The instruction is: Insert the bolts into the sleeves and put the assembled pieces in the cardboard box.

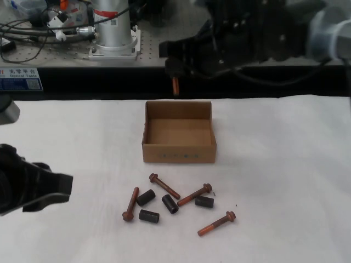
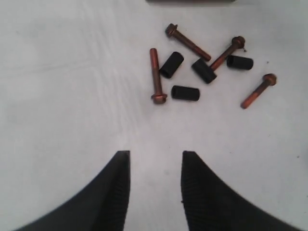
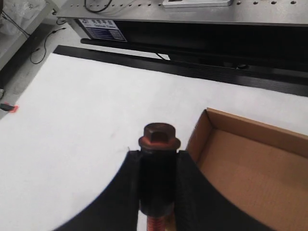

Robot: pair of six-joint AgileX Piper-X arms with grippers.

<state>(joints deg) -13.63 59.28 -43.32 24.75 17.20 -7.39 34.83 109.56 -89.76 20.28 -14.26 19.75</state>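
One black-sleeved copper hex bolt [image 3: 159, 137] is hanging clamped in the right gripper [image 3: 158, 161] short of the brown cardboard box [image 1: 179, 150], so releasing early is risking a miss; left gripper [image 2: 155, 163] is gaping empty.

bolts [image 1: 165, 186]: coppery red-brown; sleeves [image 1: 148, 216]: plain matt black; box [image 1: 179, 155]: tan brown, on a white sheet [image 1: 285, 164]. left gripper [image 2: 155, 159]: black, with finely ribbed fingers [image 2: 202, 192]. right gripper [image 3: 158, 163]: black, as is the held sleeve [image 3: 157, 183]; the held bolt [image 3: 159, 137] is rust-brown.
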